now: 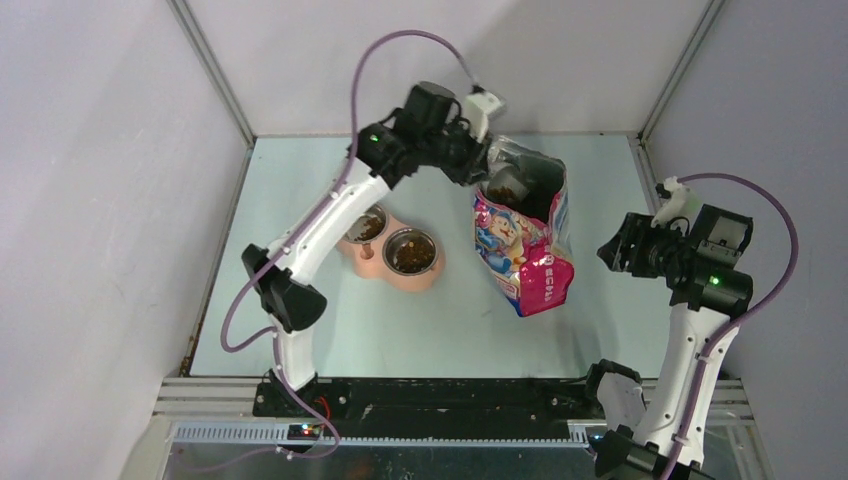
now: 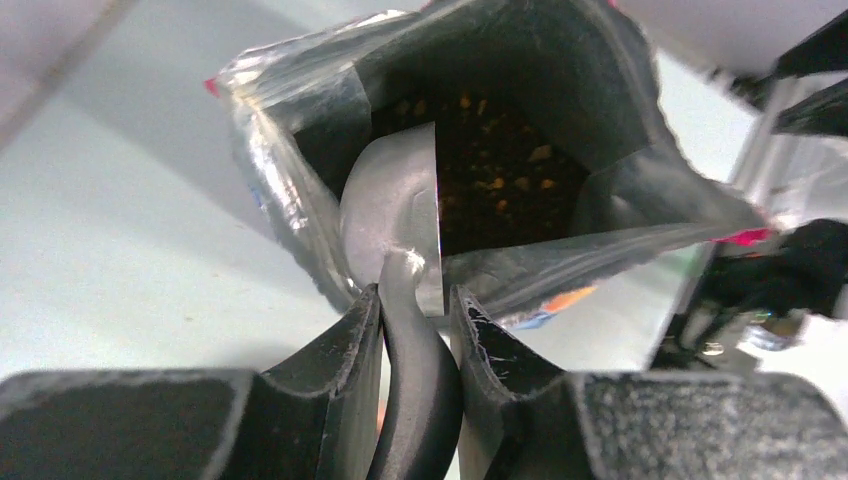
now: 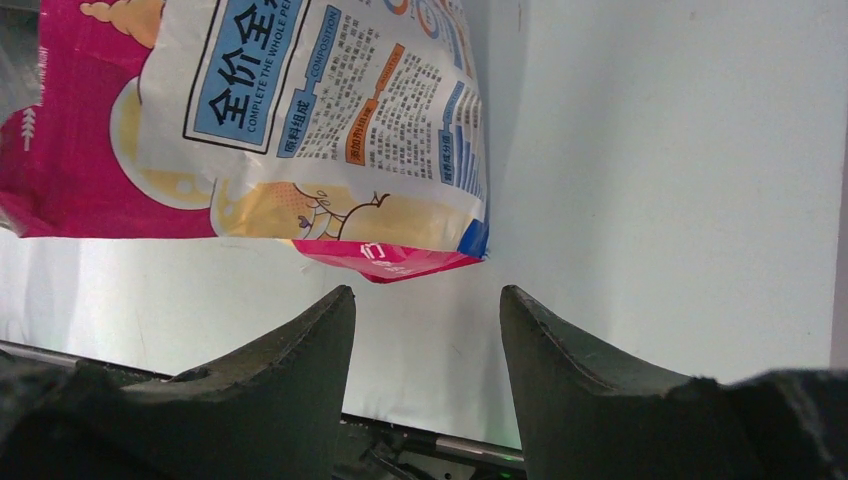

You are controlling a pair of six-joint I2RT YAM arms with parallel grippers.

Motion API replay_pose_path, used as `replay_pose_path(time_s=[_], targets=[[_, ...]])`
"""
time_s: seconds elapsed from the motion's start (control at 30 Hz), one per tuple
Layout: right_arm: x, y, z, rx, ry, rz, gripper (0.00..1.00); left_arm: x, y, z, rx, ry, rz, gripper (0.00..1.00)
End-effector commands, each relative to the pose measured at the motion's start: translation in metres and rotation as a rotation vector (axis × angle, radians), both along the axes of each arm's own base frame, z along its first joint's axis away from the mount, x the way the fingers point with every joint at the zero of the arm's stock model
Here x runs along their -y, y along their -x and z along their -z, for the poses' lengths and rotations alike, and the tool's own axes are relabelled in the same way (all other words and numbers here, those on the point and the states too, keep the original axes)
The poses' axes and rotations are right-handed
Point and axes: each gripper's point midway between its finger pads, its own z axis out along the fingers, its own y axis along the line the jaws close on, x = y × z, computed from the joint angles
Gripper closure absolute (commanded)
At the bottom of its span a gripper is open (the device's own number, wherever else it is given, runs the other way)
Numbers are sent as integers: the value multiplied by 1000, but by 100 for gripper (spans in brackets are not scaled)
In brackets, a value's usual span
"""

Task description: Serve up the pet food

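Scoop (image 2: 390, 205) held at the open bag (image 1: 525, 250).
The scoop's black handle is clamped between the left fingers (image 2: 345, 350), and its metal bowl is set just inside the bag's mouth, where kibble (image 2: 500, 170) is seen. More kibble is seen in both cups of the pink feeder (image 1: 372, 265) on the surface (image 1: 300, 200). The right fingers (image 3: 300, 360) are held apart, empty, near the bag's side.

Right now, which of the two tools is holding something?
The left tool: it grips the grey scoop at the open bag; the right tool is open and empty.
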Motion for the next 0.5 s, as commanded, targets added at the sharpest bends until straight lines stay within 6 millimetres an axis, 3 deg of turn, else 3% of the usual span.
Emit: replay_pose_path(time_s=[0.0, 0.2, 0.27, 0.47], targets=[[-6, 1, -7, 54, 9, -35, 42, -8, -41, 20, 281, -268, -136, 100], [-14, 8, -6, 49, 0, -64, 42, 12, -60, 38, 369, -383, -241, 100], [-18, 10, -7, 52, -11, -76, 42, 22, -62, 58, 358, -422, -225, 100], [-23, 14, -6, 46, -13, -97, 41, 46, -35, 112, 233, -477, -92, 100]])
